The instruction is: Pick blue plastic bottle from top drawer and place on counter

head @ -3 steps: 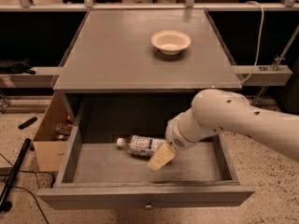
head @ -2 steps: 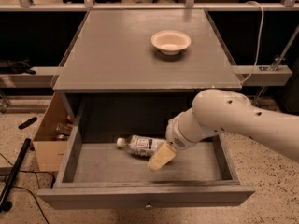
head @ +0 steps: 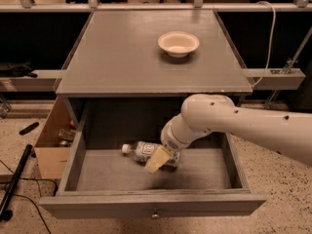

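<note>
Speckled floor borders the grey cabinet at the front and on both flanks. Top drawer stands open toward the camera, with its front panel and small knob nearest the viewer.

Side walls and front lip bound the drawer floor. Bare grey floor shows at the drawer's left end and along its front, giving open room there.

Blue plastic bottle lies on its side on the drawer floor, near the middle. Its white cap points toward the drawer's left wall.

Gripper is down inside the drawer, at the bottle's body end and overlapping it in view. Whether it is spread or closed on the bottle cannot be told.

White arm comes in over the drawer's right wall and covers much of the drawer's right half.

Counter sits above and behind the drawer, its front edge overhanging the drawer's rear. A white bowl rests on the counter, behind the drawer and right of its centre line.

Open cardboard box stands on the floor just beside the drawer's left wall. A black pole lies on the floor further left of the drawer
</note>
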### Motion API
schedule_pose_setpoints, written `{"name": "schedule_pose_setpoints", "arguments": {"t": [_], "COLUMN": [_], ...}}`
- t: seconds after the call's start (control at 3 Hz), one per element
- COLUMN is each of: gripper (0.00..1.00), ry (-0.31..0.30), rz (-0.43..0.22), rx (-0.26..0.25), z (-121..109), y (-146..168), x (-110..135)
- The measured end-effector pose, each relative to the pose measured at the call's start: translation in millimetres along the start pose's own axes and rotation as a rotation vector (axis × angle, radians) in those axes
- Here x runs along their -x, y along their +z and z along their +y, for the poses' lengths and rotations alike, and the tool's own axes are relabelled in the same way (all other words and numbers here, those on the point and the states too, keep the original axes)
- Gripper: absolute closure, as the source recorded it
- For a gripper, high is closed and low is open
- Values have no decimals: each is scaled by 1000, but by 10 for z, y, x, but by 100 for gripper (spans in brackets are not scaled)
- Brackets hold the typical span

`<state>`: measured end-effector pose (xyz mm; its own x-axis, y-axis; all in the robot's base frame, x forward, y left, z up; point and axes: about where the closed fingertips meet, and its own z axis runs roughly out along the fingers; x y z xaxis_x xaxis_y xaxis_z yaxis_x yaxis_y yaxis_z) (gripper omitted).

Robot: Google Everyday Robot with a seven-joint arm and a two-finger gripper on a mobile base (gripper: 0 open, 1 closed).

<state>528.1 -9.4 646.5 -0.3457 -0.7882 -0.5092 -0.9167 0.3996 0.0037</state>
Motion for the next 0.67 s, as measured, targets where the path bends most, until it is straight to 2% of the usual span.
{"name": "schedule_pose_setpoints", "arguments": {"t": [0.33,0.67], "gripper": [0,0], "ry": [7,24], "rz": [16,21], "rx": [4,-11], "z": [-73,-70], "y": [218,290], "x": [-96,-318]}}
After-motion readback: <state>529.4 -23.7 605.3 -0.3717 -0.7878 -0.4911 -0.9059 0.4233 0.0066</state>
